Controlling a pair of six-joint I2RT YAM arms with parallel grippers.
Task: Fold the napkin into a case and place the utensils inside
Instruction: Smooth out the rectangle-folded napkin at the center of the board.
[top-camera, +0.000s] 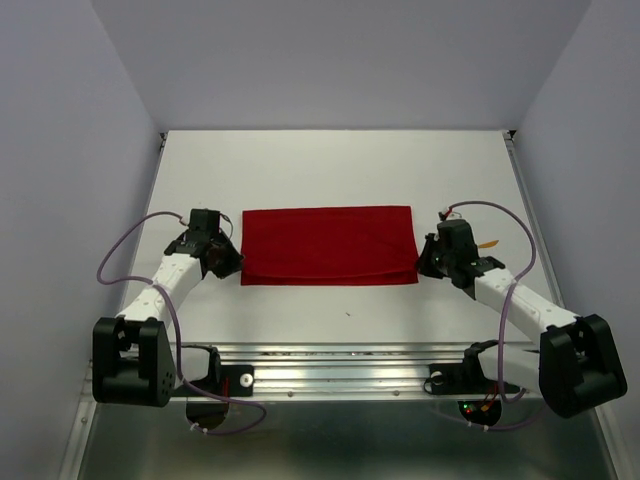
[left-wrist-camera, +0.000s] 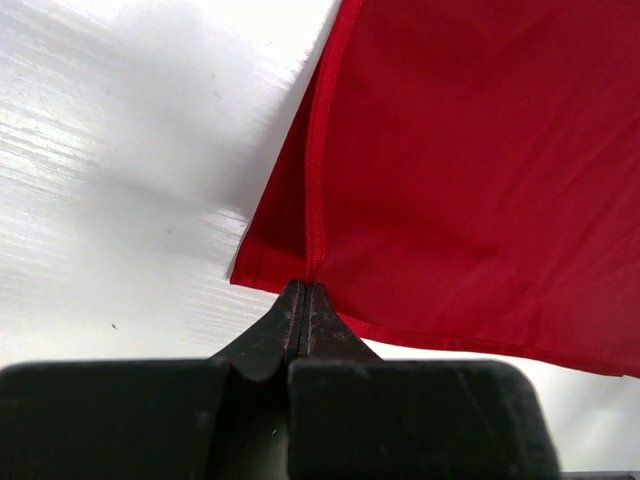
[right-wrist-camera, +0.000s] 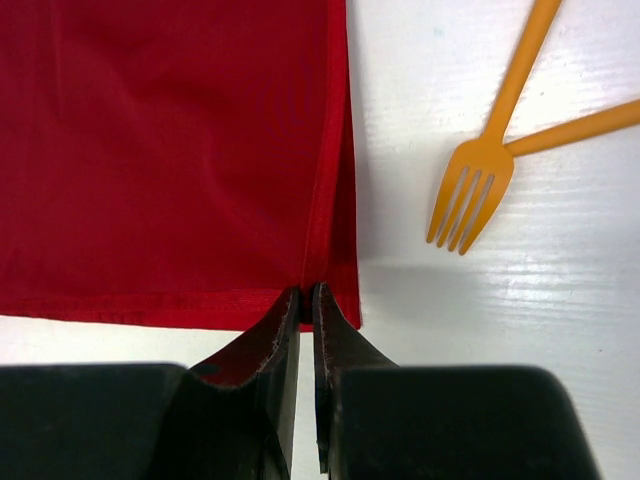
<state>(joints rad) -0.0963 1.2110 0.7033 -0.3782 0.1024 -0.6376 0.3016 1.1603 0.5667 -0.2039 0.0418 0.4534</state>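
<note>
While both arms crouch low at the near edge of the cloth, I take notes left to right.

Left gripper (top-camera: 226, 258): down at the near-left corner of the napkin (top-camera: 328, 245). Its fingers are pressed together with no gap in its wrist view, tips right on the hemmed corner. It looks to have the corner pinched. How many layers it has, I cannot tell.

Napkin: lies flat in the middle of the table (top-camera: 330, 170), a wide red rectangle with its long side running left to right. A second layer peeks out at both near corners, so I judge it doubled over once. Too broad yet to call a case.

Right gripper (top-camera: 430, 262): at the near-right corner. Its fingers are closed together, and the hem seems caught between the tips.

Utensils (top-camera: 487, 243): on bare table just right of the napkin, not touching it. The right wrist view shows a fork (right-wrist-camera: 470, 190), tines pointing back toward the gripper, and a plain stick (right-wrist-camera: 580, 125) meeting its neck at an angle.

Handling, my judgement:
- The cloth is thin, light and limp, and will sag and drag if raised by one corner.
- Both corners should travel together, held taut, with the grip on the stitched hem where the fabric is thickest.
- The smooth weave may slip out of a shallow pinch.
- The utensils are light and stiff and lie flat, so they are awkward to get under. They are best taken across the handle.
</note>
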